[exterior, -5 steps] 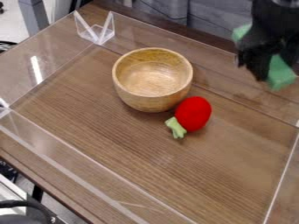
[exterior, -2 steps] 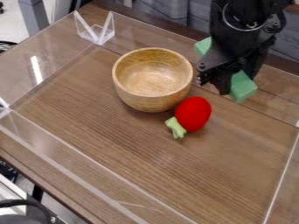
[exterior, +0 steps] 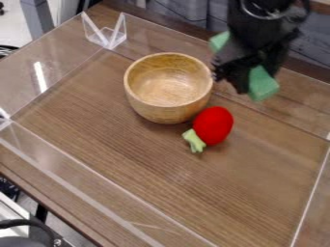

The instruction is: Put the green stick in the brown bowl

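Observation:
My black gripper (exterior: pixel 245 69) hangs just right of the brown bowl (exterior: pixel 168 87), shut on the green stick (exterior: pixel 261 84). The stick runs slantwise through the fingers: one light-green end pokes out at the upper left near the bowl's far right rim, the other at the lower right. It is held in the air above the wooden table. The round light-brown bowl stands upright with nothing showing inside it.
A red strawberry toy (exterior: pixel 210 125) with a small green stem lies on the table just in front of the bowl's right side. Clear acrylic walls (exterior: pixel 52 58) fence the wooden tabletop, with a clear bracket (exterior: pixel 103 31) at the back left.
The gripper has carried the green stick leftward from the right edge of the view to beside the bowl's right rim, rolling slightly. Bowl and strawberry have stayed put.

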You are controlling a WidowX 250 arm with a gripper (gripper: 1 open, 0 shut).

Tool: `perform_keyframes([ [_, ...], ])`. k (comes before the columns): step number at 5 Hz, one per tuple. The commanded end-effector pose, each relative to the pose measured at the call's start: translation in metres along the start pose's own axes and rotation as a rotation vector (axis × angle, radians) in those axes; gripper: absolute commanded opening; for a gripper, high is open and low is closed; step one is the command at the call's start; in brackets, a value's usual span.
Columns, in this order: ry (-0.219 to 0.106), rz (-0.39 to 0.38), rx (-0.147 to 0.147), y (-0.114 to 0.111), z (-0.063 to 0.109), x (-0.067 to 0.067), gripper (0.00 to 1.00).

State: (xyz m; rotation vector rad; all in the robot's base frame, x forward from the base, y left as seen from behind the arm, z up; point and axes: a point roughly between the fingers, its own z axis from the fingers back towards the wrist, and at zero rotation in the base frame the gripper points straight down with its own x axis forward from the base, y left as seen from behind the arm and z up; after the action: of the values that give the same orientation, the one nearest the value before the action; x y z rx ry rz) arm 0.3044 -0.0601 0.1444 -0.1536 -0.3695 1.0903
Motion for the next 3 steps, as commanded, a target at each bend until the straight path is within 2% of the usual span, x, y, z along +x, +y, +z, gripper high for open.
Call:
perform_keyframes([
  [1,-0.056,0.046,-0.040,0.013,0.013,0.029,0.00],
  [2,-0.109,0.091,-0.025,0.038,0.007,0.056,0.00],
  [3,-0.120,0.012,-0.047,0.057,-0.006,0.073,0.00],
])
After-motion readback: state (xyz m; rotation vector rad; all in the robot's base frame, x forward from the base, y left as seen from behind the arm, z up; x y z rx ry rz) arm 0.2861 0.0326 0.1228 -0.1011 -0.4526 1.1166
